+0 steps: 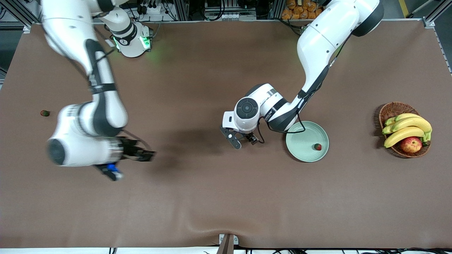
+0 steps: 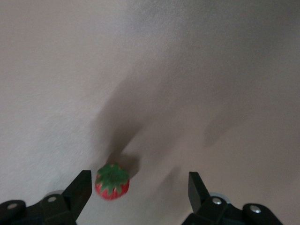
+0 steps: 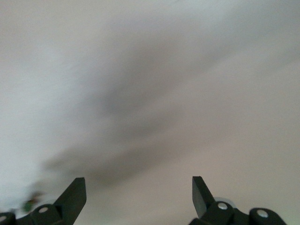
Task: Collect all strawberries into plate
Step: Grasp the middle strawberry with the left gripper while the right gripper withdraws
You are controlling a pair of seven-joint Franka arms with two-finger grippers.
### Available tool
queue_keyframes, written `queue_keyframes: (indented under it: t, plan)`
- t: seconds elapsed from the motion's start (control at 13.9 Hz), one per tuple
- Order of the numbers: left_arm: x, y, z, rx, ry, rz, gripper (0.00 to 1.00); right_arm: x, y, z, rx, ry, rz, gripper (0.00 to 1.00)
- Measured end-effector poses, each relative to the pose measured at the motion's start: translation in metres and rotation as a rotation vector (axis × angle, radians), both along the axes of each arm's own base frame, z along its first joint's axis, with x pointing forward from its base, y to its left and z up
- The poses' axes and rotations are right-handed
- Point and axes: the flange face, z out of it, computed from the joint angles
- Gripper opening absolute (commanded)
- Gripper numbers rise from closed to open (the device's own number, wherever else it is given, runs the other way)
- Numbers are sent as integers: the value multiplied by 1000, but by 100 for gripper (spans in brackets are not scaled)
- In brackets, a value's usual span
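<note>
**Mint plate holds one berry, two more on the table**

Mint-green plate (image 1: 306, 143) sits on the brown table (image 1: 212, 197) between the table's middle and the wicker basket (image 1: 395, 109) at the left arm's end. One strawberry (image 1: 317, 146) lies in it, near the rim.

Left gripper (image 1: 241, 140) is low over the table just beside the plate, toward the right arm's end. Fingers (image 2: 80, 190) spread wide, gripping nothing. Second strawberry (image 2: 112, 181) sits on the table between them, close against one finger, leafy top up.

Right gripper (image 1: 136, 158) is over bare table toward the right arm's end, jaws wide apart, empty. Third strawberry (image 1: 45, 113) lies on the table at that same end.

Basket holds bananas (image 1: 406, 127) and an apple (image 1: 410, 144).
</note>
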Motion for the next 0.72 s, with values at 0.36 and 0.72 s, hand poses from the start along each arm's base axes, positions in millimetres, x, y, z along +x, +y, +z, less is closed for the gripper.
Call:
queue_keyframes:
  t: [0.36,0.72]
  plan:
    - [1,-1,-12,26,-22,-5,88,-19,-150,-18,-82,48,187,100]
    - [4,2,-13,58,-57,-45,78,-60,-269,-6,-113,15,370,100]
